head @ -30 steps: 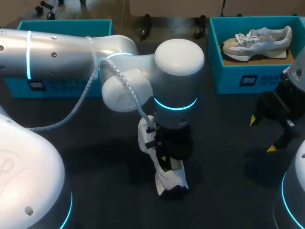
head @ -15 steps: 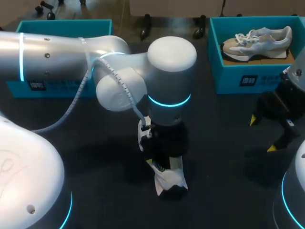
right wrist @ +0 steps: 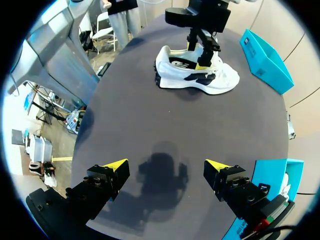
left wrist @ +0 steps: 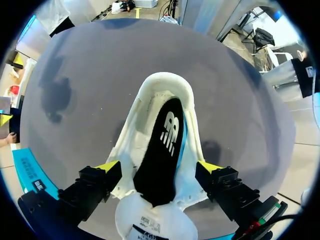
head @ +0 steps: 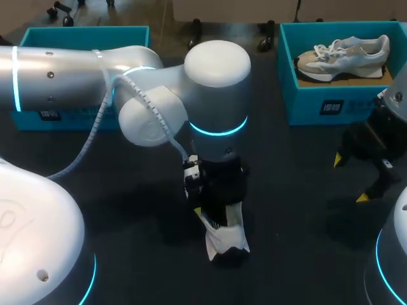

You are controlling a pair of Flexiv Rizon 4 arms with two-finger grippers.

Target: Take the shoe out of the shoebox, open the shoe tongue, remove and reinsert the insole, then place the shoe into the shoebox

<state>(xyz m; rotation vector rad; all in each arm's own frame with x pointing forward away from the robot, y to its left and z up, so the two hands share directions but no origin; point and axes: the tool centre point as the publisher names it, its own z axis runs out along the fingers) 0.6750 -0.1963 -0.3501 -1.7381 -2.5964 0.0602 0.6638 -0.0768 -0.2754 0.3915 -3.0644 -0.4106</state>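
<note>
The white shoe (head: 226, 238) lies on the bench (head: 305, 190) close to me, its black insole (left wrist: 162, 145) inside. My left fingers (left wrist: 107, 167) stand spread, one at each side of it. At 3 o'clock from it my right fingers (right wrist: 112, 167) hang spread. Far at 1 o'clock, a teal shoebox (head: 318, 105) holds a second shoe (head: 346, 54).

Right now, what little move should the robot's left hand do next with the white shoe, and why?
Probably raise the left gripper a little and draw it back from the white shoe. It is open, with one finger on each side of the shoe, and the black insole lies inside. So drawing the open hand clear of the shoe looks like the next step.
</note>
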